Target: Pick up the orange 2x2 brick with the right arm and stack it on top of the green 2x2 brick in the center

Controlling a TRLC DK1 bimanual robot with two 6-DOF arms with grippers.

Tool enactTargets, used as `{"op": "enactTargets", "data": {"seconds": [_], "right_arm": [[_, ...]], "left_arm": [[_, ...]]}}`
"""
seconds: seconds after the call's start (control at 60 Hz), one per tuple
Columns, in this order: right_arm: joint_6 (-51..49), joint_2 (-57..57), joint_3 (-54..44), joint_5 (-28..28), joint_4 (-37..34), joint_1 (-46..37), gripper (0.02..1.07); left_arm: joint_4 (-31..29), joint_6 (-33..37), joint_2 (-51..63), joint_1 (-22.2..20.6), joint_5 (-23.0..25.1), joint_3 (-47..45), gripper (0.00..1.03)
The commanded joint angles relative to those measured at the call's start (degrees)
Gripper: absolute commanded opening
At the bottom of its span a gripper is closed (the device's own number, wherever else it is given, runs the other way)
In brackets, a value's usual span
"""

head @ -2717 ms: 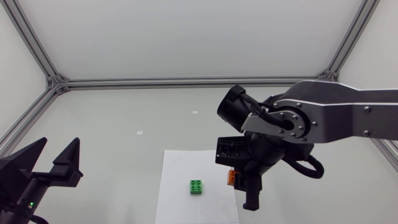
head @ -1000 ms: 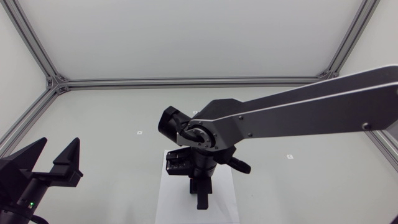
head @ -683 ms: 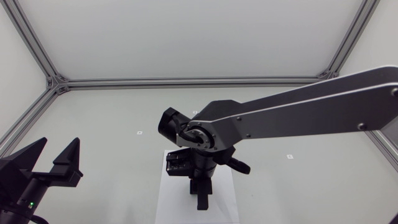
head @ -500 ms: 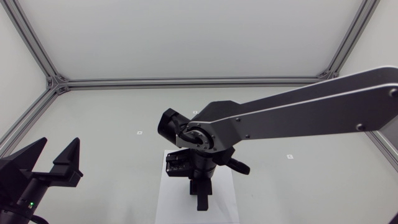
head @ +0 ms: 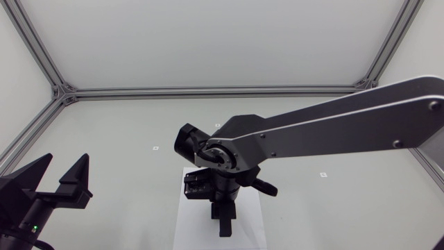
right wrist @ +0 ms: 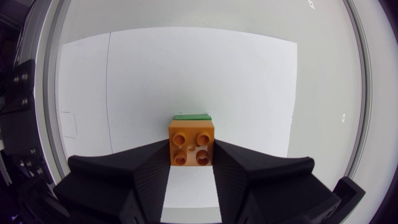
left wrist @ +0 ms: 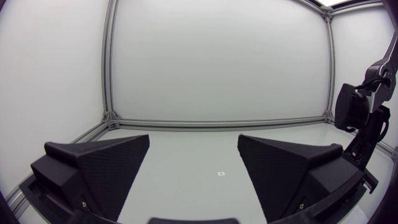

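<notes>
The right arm (head: 333, 125) has swung in from the right side of the white sheet (right wrist: 249, 81) to its middle, carrying the orange brick (right wrist: 191, 143). The left gripper (head: 66, 161) sits with its jaws spread wide and nothing between them. The right gripper (right wrist: 191, 152) clamps the orange brick between its fingertips. The green brick (right wrist: 191, 116) shows as a sliver just past the fingertips, lower down. Bare sheet lies ahead of the jaws and to both sides.

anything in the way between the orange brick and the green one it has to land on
Nothing visible. The right end effector holds the orange 2x2 brick right by the green 2x2 brick, of which only a sliver shows beyond it, on the white sheet. Whether the bricks already touch cannot be told.
</notes>
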Motion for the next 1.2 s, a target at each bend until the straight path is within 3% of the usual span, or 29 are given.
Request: {"op": "enactTargets", "data": {"seconds": [0.0,0.55,0.75,0.967,1.183], "right_arm": [[0.7,1.5,0.4,0.3,-1.0,0.1,0.22],[1.3,8.4,3.5,0.7,-5.2,-0.2,0.22],[0.5,9.2,3.2,-2.4,-5.8,-1.4,0.22],[0.3,8.4,-0.3,-3.9,-2.3,-2.3,0.22],[2.1,8.1,-2.1,-0.7,-0.3,-0.7,0.22]], "left_arm": [[-0.8,0.8,-0.5,0.2,0.3,-2.3,0.99],[-0.8,0.8,-0.5,0.2,0.3,-2.3,0.99],[-0.8,0.8,-0.5,0.2,0.3,-2.3,0.99],[-0.8,0.8,-0.5,0.2,0.3,-2.3,0.99],[-0.8,0.8,-0.5,0.2,0.3,-2.3,0.99]]}}
